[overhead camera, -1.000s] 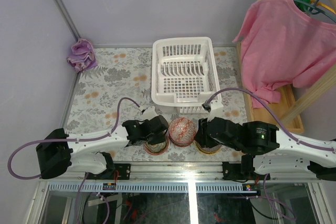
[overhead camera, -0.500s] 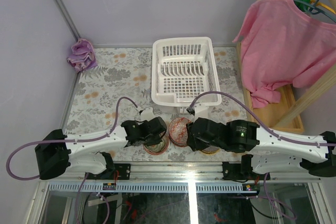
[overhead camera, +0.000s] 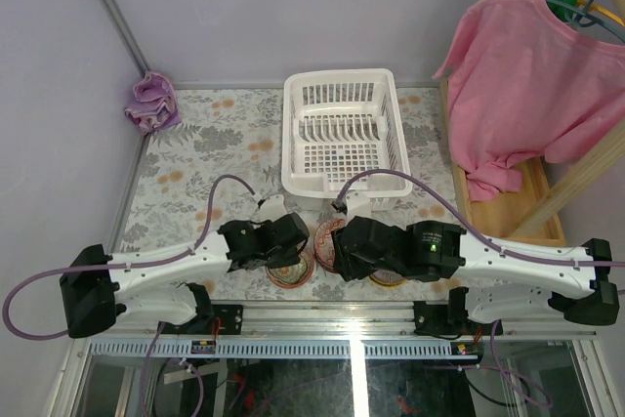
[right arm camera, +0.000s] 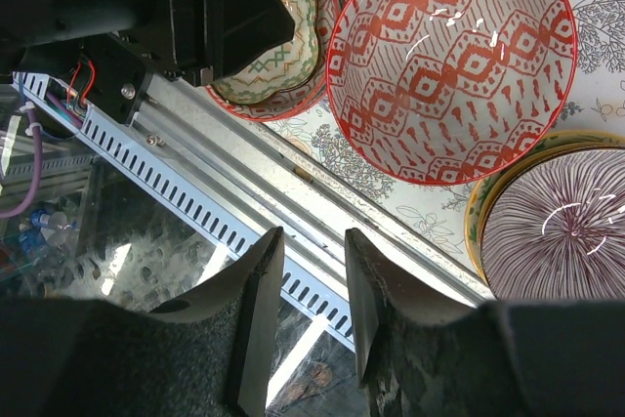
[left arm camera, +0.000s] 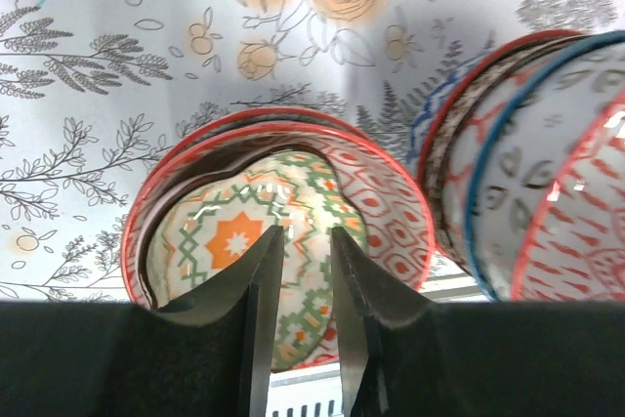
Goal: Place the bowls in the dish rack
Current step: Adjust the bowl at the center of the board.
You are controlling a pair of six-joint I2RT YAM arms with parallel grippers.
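A stack of red-rimmed bowls holds a scalloped bowl with a green and orange pattern. My left gripper hangs just over that inner bowl, open by a narrow gap with nothing pinched. To its right stand a blue-rimmed bowl and a red patterned bowl. My right gripper is open and empty over the near metal rail, below the red bowl. A yellow-rimmed bowl with a purple-striped inside sits to the right. From above, both grippers crowd the bowls. The dish rack stands behind, empty.
A purple cloth lies at the far left corner. A pink shirt hangs over a wooden stand right of the table. The metal rail runs along the near table edge. The left arm's black wrist is beside the stacked bowls.
My right arm has swung left, and its head now covers most of the red patterned bowl. The left gripper stayed over the stack; its jaws closed, then parted a little.
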